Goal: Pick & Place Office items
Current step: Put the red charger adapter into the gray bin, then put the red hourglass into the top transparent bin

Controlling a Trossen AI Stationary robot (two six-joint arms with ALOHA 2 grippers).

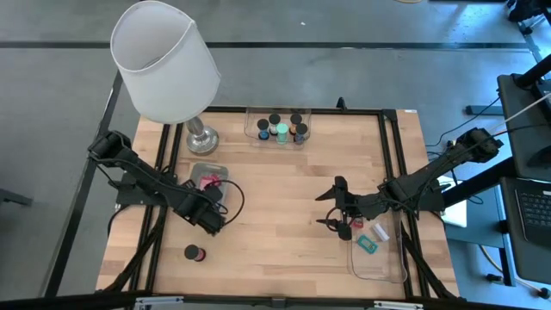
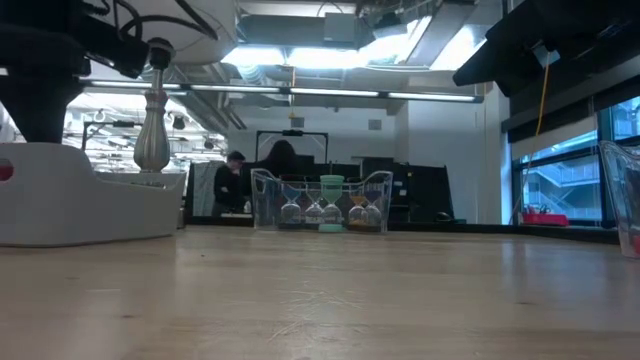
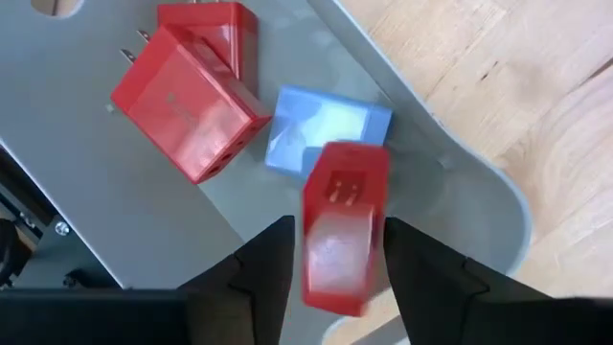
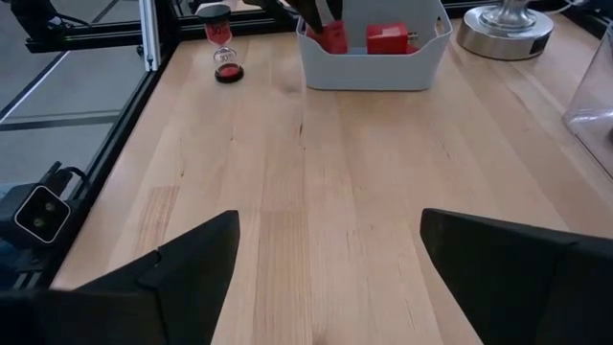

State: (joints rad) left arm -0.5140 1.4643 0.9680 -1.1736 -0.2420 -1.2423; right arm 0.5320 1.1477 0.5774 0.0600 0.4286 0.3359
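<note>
My left gripper (image 1: 212, 191) (image 3: 340, 259) hangs over a grey tray (image 1: 196, 170) at the table's left, shut on a red block (image 3: 343, 216). In that tray lie a bigger red block with two prongs (image 3: 187, 101) and a pale-blue block (image 3: 326, 125). My right gripper (image 1: 331, 209) (image 4: 326, 278) hovers open over bare wood right of centre, touching nothing. An hourglass with a black top and red sand (image 1: 194, 253) (image 4: 223, 48) stands on the table near the front left. Several hourglasses stand in a clear tray (image 1: 255, 129) at the far edge. My left gripper pinches the red block between its two fingers (image 3: 273, 259), one on each long side (image 3: 321, 259). The fingers come from above, pointing down into the grey tray. The block's slotted end (image 3: 345, 187) points away from the gripper; whether it touches the tray floor I cannot tell.
A big white-shaded lamp (image 1: 168, 60) with a metal base (image 1: 202, 138) stands at the far left, close behind the grey tray. A second clear tray (image 1: 379, 263) at the front right holds a teal clip (image 1: 368, 245) and a pink block (image 1: 378, 232). Bare wood spreads across the middle.
</note>
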